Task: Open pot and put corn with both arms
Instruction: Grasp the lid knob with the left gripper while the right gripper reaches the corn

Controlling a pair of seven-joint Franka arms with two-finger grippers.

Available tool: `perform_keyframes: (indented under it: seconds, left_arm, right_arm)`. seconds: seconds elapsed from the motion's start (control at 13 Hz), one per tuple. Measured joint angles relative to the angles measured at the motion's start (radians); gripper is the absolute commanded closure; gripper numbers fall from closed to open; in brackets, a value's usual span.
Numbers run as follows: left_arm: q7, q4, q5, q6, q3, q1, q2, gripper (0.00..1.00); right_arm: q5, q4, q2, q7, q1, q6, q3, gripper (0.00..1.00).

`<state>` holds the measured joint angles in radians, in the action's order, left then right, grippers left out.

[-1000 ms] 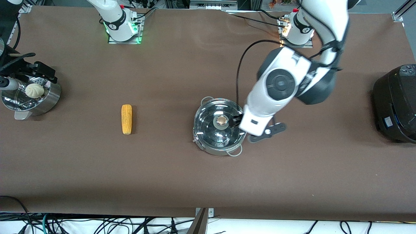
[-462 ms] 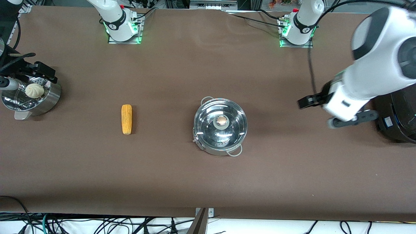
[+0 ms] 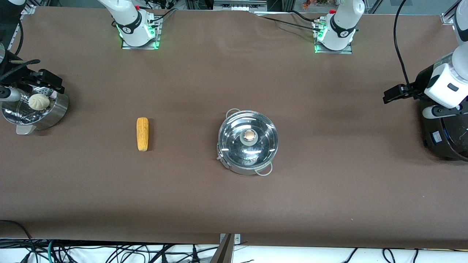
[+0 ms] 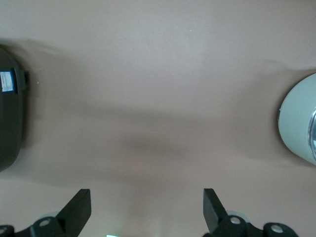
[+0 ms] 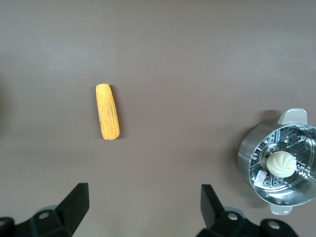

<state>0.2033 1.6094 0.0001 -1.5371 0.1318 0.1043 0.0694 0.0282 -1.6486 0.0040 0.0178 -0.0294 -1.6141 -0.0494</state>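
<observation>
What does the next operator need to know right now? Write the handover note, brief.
Left gripper: open, empty, over the table near the black cooker at the left arm's end.
Right gripper: open, empty, up over the steamer at the right arm's end; that arm waits.
Pot: mid-table, glass lid on.
Corn: flat on the table, beside the pot toward the right arm's end, untouched.
Done: nothing.
Left: lift the lid off, pick up the corn, put it in the pot.

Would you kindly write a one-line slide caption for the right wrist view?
Right gripper open above the brown table, with the corn lying flat and a steel steamer holding a white bun.
</observation>
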Motion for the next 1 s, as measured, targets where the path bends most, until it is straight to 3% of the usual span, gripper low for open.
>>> perform_keyframes:
  seconds: [0.69, 1.0]
  left_arm:
    - [0.0, 0.016, 0.017, -0.015, 0.015, -0.001, -0.002, 0.0]
    - [0.0, 0.016, 0.017, -0.015, 0.015, -0.001, -0.002, 0.0]
  right_arm:
    - [0.0, -0.011, 0.0, 0.0, 0.0, 0.017, 0.0, 0.0]
    - [-0.001, -0.152, 0.011, -0.005, 0.001, -0.078, 0.074, 0.0]
